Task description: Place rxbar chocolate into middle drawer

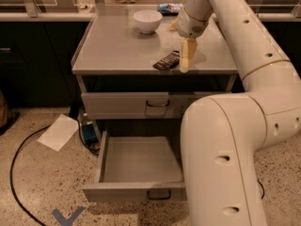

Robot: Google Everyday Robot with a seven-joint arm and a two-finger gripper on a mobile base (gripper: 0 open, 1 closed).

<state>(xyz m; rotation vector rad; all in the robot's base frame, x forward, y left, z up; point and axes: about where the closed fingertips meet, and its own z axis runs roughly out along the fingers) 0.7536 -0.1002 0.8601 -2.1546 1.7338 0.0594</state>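
Camera view, one rxbar chocolate (166, 60), end effector (185, 66) beside

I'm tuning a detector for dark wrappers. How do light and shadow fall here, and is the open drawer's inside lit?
Camera view: the cabinet top is evenly lit, so the black rxbar chocolate stands out; the gripper, just right of it, throws a soft shadow rightward; the middle drawer is lit inside, its right end hidden by the arm.
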